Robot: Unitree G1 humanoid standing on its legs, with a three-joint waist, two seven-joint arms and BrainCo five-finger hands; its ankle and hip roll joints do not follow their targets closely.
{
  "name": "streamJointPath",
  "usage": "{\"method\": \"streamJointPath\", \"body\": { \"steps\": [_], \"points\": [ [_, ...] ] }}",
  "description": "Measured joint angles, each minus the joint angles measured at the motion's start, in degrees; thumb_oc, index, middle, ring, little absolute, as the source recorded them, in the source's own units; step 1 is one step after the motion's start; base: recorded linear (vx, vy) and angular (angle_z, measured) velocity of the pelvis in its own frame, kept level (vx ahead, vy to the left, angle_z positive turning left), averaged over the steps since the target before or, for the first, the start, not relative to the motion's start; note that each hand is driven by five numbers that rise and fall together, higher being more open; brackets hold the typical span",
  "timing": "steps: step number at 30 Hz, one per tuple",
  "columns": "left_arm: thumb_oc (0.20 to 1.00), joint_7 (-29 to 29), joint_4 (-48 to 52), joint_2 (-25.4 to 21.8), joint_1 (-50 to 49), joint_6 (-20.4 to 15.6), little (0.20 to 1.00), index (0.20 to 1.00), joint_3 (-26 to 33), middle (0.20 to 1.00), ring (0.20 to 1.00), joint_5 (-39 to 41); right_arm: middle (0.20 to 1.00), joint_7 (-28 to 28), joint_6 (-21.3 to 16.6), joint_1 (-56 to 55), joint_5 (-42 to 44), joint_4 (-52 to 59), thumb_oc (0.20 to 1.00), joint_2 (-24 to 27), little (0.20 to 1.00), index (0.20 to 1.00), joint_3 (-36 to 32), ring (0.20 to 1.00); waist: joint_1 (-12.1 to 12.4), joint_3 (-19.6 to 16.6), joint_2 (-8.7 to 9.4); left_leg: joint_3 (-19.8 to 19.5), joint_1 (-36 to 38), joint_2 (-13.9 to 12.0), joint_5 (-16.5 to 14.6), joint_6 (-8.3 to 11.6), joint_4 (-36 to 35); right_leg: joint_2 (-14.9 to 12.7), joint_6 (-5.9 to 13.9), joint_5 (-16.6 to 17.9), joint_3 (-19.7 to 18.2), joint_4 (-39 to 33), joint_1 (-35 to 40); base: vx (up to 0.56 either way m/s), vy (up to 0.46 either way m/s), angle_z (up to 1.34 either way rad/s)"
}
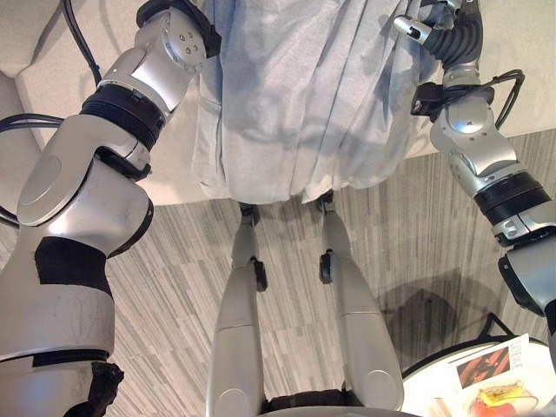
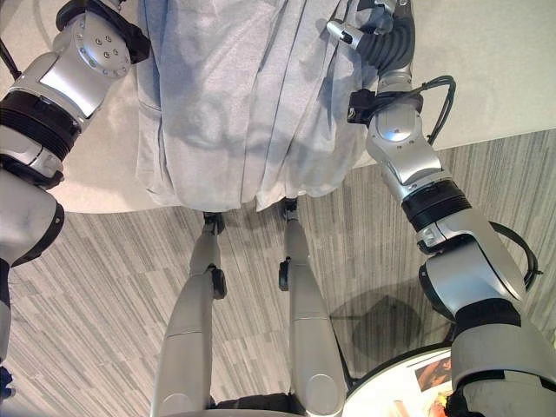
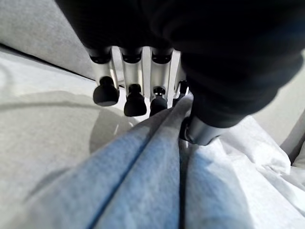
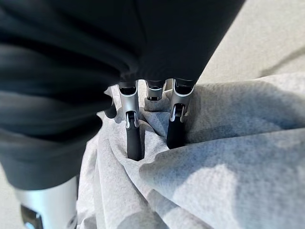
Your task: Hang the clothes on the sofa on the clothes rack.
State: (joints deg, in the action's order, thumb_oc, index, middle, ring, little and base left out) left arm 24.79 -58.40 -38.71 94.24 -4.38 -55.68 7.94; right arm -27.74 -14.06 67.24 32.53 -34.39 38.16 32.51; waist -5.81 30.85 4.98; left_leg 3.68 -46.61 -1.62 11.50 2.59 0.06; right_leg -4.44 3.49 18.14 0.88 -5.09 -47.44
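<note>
L hand (image 3: 143, 90): fingers curled, thumb pinching a fold of the grey garment (image 1: 304, 95). R hand (image 4: 152, 119): fingers dug into bunched grey cloth, spread open, cloth gathered btwn them. Garment lies btwn both hands on the pale sofa (image 1: 78, 87), lower hem near the seat edge, above the striped wood floor (image 1: 417, 234). Round white surface (image 1: 473, 387) w/ printed paper (image 1: 495, 373) at lower right, well apart from garment.

Garment (image 1: 304, 95) draped over sofa (image 1: 52, 87) edge, round table (image 1: 486, 382) lower right
</note>
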Motion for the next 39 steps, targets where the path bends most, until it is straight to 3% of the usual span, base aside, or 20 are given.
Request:
{"method": "streamJointPath", "body": {
  "steps": [7, 11, 18, 22, 28, 39],
  "points": [
    [0.2, 1.0, 0.0, 0.0, -0.3, 0.5, 0.2, 0.2, 0.1, 0.2, 0.2, 0.0, 1.0, -2.4, 0.3, -3.5, -2.4, 5.1, 1.0, 0.0, 1.0, 1.0, -2.2, 1.0, -0.2, 0.0, 0.0, 0.0, 0.0, 0.0, 0.0, 0.0, -0.1, 0.0, 0.07, -0.1, 0.0, 0.0, 0.0, 0.0, 0.0, 0.0],
    [0.2, 3.5, 1.2, 1.0, -2.4, 0.9, 0.2, 0.2, 3.3, 0.2, 0.2, -0.1, 1.0, -8.1, 4.5, -5.0, -12.9, 5.7, 1.0, 0.0, 1.0, 1.0, -5.9, 1.0, -0.4, 0.0, 0.0, -0.1, -0.1, 0.0, 0.0, -0.01, -0.2, 0.0, 0.25, -0.3, 0.1, 0.0, 0.0, 0.0, 0.008, 0.0],
    [0.2, 4.6, 1.7, 2.8, -4.1, 1.6, 0.2, 0.2, 4.4, 0.2, 0.2, -0.1, 1.0, -9.4, 6.3, -15.4, -15.6, 5.1, 1.0, 1.3, 1.0, 1.0, -12.2, 1.0, -0.6, 0.0, 0.03, -0.8, -0.3, 0.2, -0.1, -0.06, -0.4, -0.2, 0.34, -0.6, 1.0, 0.0, -0.1, 0.0, -0.006, 0.03],
    [0.2, 4.6, 1.3, 3.4, -4.1, 2.0, 0.2, 0.2, 4.3, 0.2, 0.2, -0.1, 1.0, -8.3, 6.0, -21.6, -12.5, 4.2, 1.0, 3.1, 1.0, 1.0, -14.0, 1.0, -2.3, 0.0, 0.07, -1.4, -0.6, 0.3, 0.0, -0.08, -0.6, -0.3, 0.62, -0.9, 1.4, 0.0, -0.2, 0.0, -0.013, 0.04],
    [0.2, 4.7, 1.0, 3.8, -2.5, 2.0, 0.2, 0.2, 4.1, 0.2, 0.2, -0.2, 1.0, -5.1, 4.7, -24.5, -6.6, 5.5, 1.0, 5.5, 1.0, 1.0, -15.1, 1.0, -2.3, 0.0, 0.07, -1.5, -1.5, 0.1, 0.0, -0.07, -0.6, -0.2, 0.71, -1.0, 1.5, 0.0, -1.1, 0.0, 0.0, 0.0],
    [0.2, 3.7, 0.4, 3.3, -1.3, 2.0, 0.2, 0.2, 3.3, 0.2, 0.2, -0.1, 1.0, -1.5, 2.2, -16.6, 7.0, 2.2, 1.0, 5.1, 1.0, 1.0, -8.5, 1.0, -1.4, 0.0, 0.07, -1.6, -1.6, 0.2, 0.0, -0.09, -0.7, -0.3, 0.7, -1.0, 1.8, 0.0, -1.1, 0.0, 0.0, 0.0]
  ]
}}
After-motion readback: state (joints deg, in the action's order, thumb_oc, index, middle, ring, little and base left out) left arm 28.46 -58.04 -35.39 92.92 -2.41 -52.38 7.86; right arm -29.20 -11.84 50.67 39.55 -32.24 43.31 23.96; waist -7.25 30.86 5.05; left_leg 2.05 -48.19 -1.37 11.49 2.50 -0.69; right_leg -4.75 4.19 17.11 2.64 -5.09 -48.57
